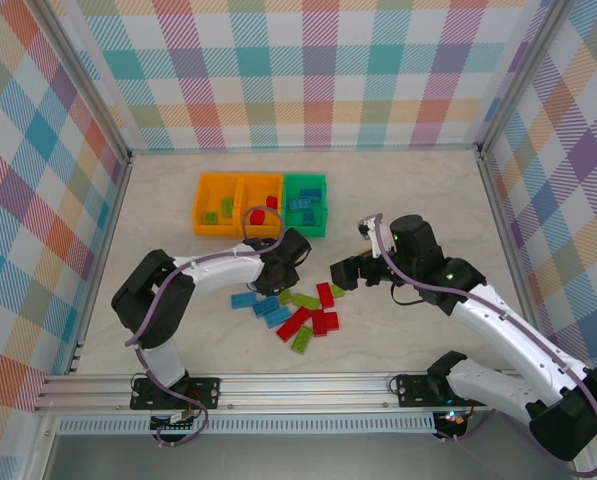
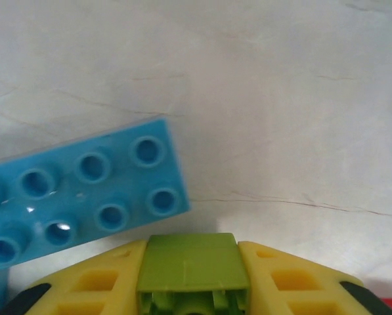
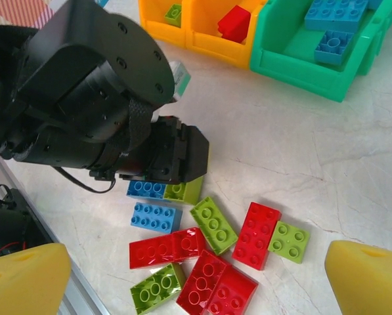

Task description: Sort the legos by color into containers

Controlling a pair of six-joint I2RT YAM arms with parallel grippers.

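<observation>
From above, the containers (image 1: 240, 190) stand in a row: lime pieces in the orange end bin (image 1: 200, 212), red in the middle one, blue in the green bin (image 1: 324, 210). The loose legos (image 1: 303, 315) lie on the near side of that row. The left arm (image 1: 228, 265) reaches in between the row and the pile, and its wrist hides its own tips. The left wrist camera shows the left jaws pinching a lime brick (image 2: 192, 266) between yellow fingers (image 2: 97, 282). A blue brick (image 2: 84, 190) lies just beside it on the surface (image 2: 281, 98). The lime brick's lower part is cut off by the frame edge, so the depth of the grip and whether it has left the surface cannot be told. The right wrist camera shows the right jaws spread wide and empty, one fingertip (image 3: 25, 282) at each lower corner. Below them is the pile on the near side of the containers, and the lime brick (image 3: 186, 191) peeks out under the left wrist. The orange end bin is cropped at the top edge. The step is probably carrying this brick to that end bin. It would go best with a straight lift clear of the blue neighbour, a pass over the near wall, and a low release.
</observation>
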